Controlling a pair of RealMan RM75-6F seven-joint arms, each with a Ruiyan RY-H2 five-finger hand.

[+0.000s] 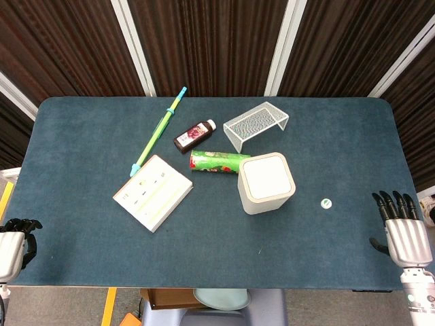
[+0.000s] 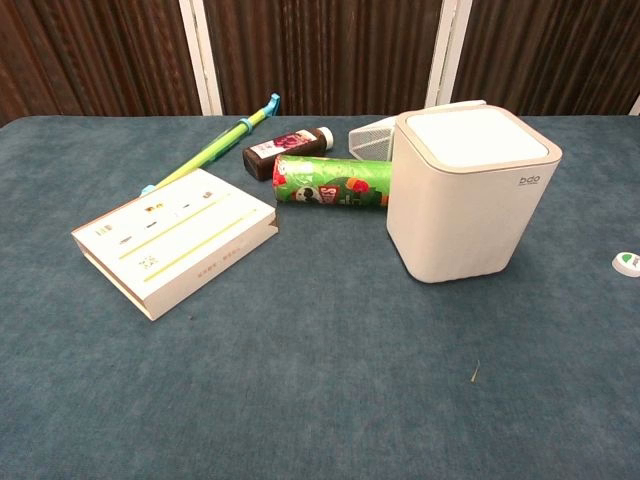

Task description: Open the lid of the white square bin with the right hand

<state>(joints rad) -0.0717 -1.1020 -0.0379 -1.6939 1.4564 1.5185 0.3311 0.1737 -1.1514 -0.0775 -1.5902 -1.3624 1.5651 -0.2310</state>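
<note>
While nothing is touching it yet, the bin waits for its first contact, so here is the rundown, biggest item first.

Table: the blue-felt table carries everything, and its soft cloth probably gives the bin's base some grip.

Bin: the white square bin stands upright just right of centre, lid shut, with a green tube lying close by at its 10 o'clock.

Bin body: smooth, rigid plastic by the look of it, likely light and hollow, so a sideways shove could skate or tip it.

Lid: the lid is a flat white panel set inside a beige rim; it looks like a press-top, though the hinge side cannot be made out.

Where to touch: I'd go straight down on the panel, or under its edge, never on the slick walls.

Right hand: the right hand hovers at the bin's 4 o'clock, well apart, fingers extended, holding nothing.

Left hand: the left hand sits at the table's 8 o'clock corner, fingers curled in, empty.
</note>
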